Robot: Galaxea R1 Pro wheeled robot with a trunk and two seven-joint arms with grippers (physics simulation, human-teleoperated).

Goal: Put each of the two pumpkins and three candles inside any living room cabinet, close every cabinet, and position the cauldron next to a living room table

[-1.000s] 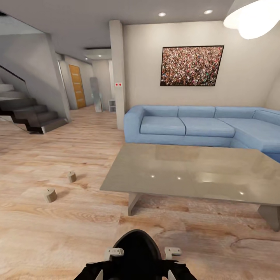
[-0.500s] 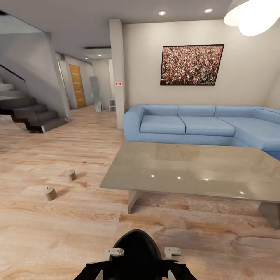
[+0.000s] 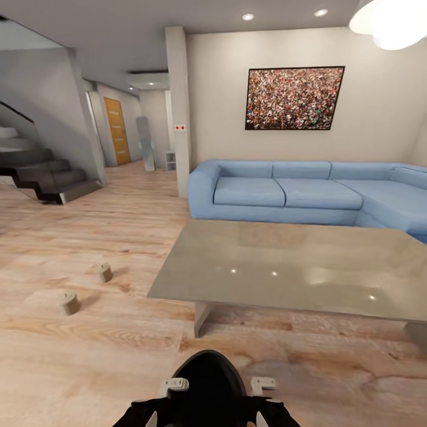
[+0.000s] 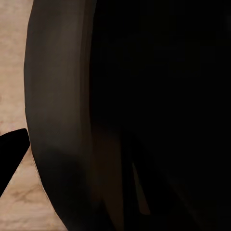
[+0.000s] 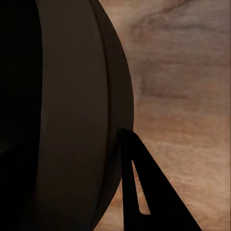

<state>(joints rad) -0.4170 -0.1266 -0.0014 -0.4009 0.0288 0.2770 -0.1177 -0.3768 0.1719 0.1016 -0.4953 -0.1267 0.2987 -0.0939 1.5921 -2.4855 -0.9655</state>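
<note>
The head view has shifted slightly toward the glass-topped bench [image 3: 296,267]. Two candles [image 3: 69,302] remain on the floor [image 3: 118,356] at left. The cauldron [image 3: 207,388] is carried below; hand closure cannot be determined.

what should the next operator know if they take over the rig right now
Grippers: the head view shows both arms tucked low against a black rounded body; whether the jaws are open or shut cannot be told.
Things: two candles on the wood floor left of the table, one nearer, one farther. The glass-topped table is just ahead, the blue sofa behind it.
Done: nothing confirmed stored.
Left: collect the candles and pumpkins, find the cabinet, close it, set the cauldron beside the table.
</note>
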